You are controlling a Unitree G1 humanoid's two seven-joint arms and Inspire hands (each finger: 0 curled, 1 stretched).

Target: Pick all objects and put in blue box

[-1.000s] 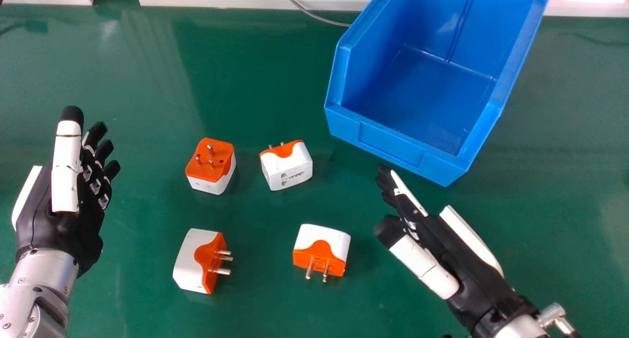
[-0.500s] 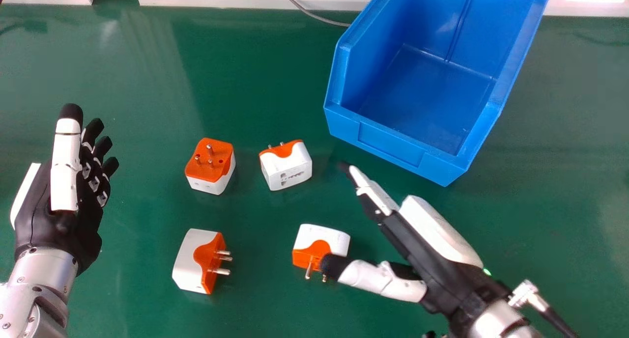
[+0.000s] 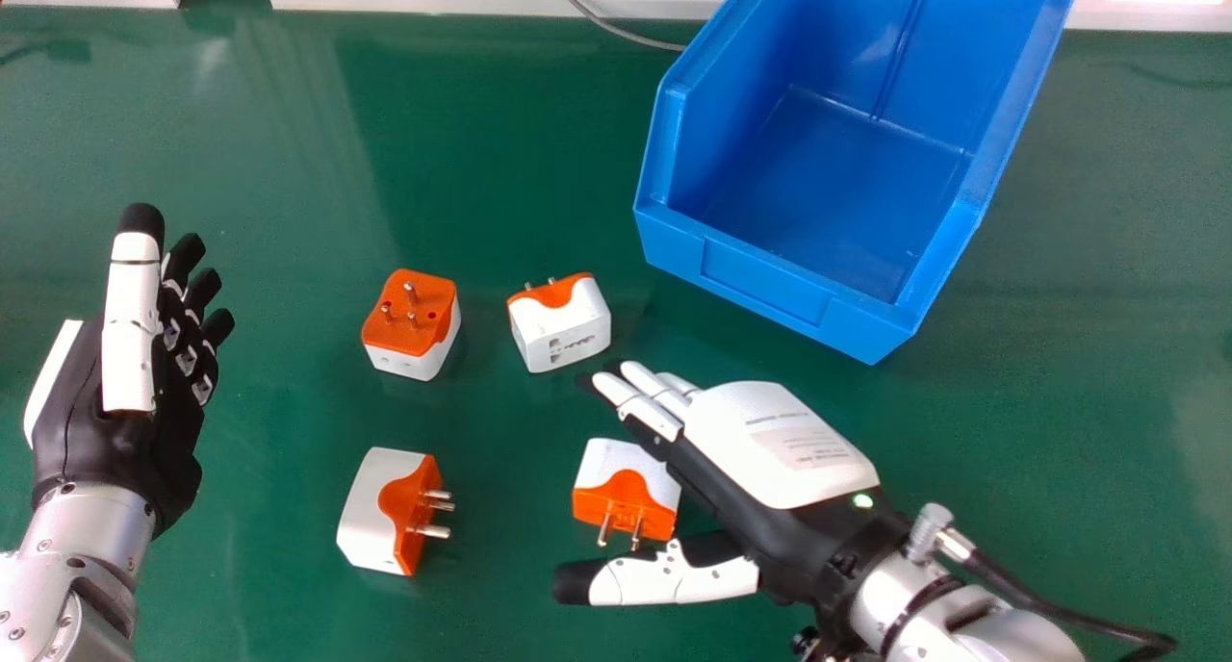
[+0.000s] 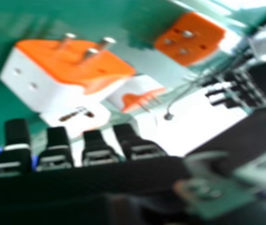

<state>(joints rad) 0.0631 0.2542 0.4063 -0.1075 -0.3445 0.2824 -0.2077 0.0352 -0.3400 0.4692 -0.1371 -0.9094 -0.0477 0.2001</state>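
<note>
The right hand point(image 3: 775, 450) is standing wide, its straight fingers point(image 3: 643, 414) and thumb point(image 3: 669, 581) pointing leftward, and the nearest orange-and-white adapter point(image 3: 624, 494) is lying on the green table point(image 3: 500, 595) in the gap between them, contact being undeterminable. Three other adapters point(image 3: 409, 320) are lying farther left or beyond, the blue box point(image 3: 770, 292) is sitting beyond the right hand, and the left hand point(image 3: 115, 450) is standing open at far left.
</note>
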